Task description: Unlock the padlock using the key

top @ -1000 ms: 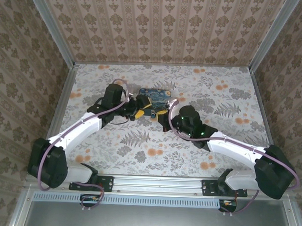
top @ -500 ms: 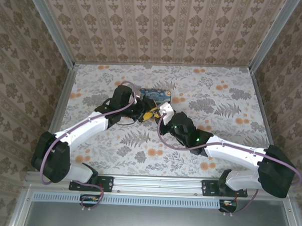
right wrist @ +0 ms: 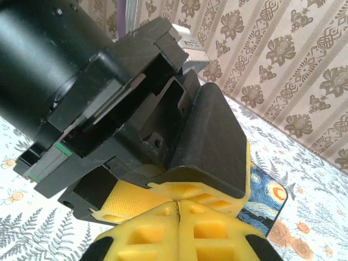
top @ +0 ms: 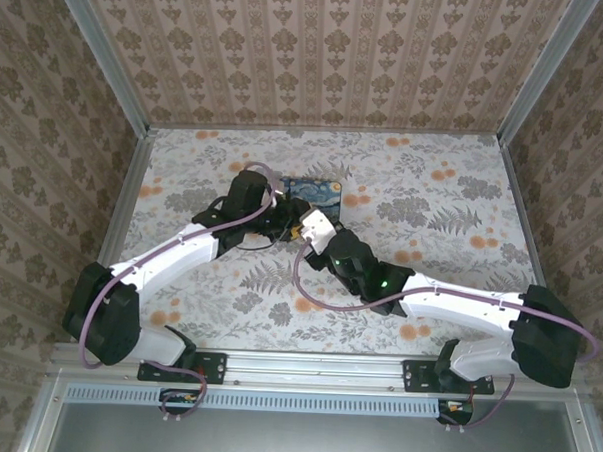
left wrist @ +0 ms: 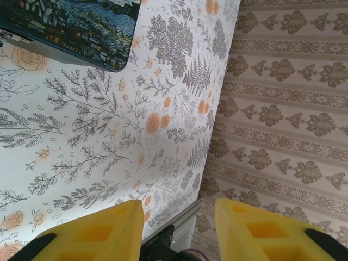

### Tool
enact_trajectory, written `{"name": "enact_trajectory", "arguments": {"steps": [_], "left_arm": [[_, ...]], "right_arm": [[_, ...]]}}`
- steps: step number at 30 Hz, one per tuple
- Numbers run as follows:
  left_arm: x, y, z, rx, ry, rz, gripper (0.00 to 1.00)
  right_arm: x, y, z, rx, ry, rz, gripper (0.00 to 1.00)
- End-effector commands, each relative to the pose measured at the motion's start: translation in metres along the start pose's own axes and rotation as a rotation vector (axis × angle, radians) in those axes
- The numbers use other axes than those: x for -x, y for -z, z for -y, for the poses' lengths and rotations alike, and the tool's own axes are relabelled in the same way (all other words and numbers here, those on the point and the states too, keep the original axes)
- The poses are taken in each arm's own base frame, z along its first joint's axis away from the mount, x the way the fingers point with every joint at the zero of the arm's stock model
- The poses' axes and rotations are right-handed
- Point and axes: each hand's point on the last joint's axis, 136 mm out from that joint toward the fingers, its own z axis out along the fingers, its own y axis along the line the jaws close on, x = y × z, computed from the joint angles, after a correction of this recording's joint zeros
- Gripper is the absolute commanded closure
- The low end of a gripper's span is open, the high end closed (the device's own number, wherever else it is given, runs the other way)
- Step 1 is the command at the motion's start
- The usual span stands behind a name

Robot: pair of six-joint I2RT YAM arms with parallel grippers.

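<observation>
By the painted tin near the table's far edge, the left gripper holds its jaws apart and the right gripper holds them pressed together.

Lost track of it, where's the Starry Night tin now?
From the top camera, the tin lies mid-table toward the far wall, just beyond the left hand and right hand.

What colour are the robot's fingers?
Yellow. The fingers show best in the left wrist view.
</observation>
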Motion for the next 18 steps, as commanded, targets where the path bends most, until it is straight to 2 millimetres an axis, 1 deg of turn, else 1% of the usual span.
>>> {"name": "enact_trajectory", "arguments": {"steps": [1,6,18], "left_arm": [[-0.0034,0.0040,0.0152,-0.041,-0.018,0.001,0.63],[-0.0046,0.0060,0.0138,-0.042,-0.020,0.003,0.68],[-0.0057,0.0018,0.0091,-0.044,-0.013,-0.007,0.88]], "right_arm": [[0.0068,-0.0035,0.0075,-0.058,0.036,-0.006,1.00],[0.0036,-0.0051,0.0075,-0.062,0.037,-0.018,1.00],[-0.0001,-0.0081,0.0041,-0.053,0.027,-0.031,1.00]]}}
